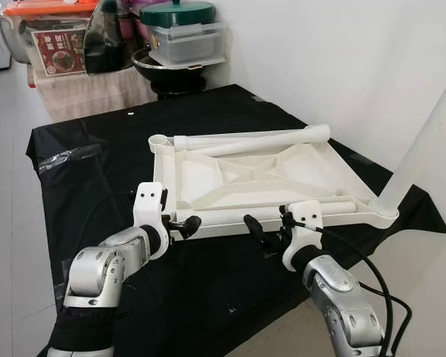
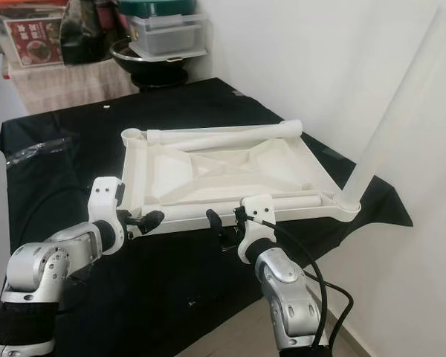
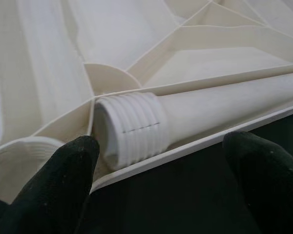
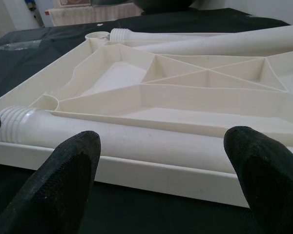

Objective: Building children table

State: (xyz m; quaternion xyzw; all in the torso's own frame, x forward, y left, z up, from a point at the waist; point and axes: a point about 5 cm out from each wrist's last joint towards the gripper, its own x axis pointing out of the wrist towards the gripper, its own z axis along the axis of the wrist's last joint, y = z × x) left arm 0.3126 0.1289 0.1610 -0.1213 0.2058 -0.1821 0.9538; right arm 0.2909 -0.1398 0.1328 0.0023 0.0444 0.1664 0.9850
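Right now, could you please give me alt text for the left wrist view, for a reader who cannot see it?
A white table leg lies in the upturned white tabletop, its threaded end beside a corner socket. The left tool hovers open just outside the tabletop's rim, its black fingers over the black cloth.

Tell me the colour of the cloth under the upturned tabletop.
Black; the cloth shows best in the left eye view, spread beneath the white tabletop.
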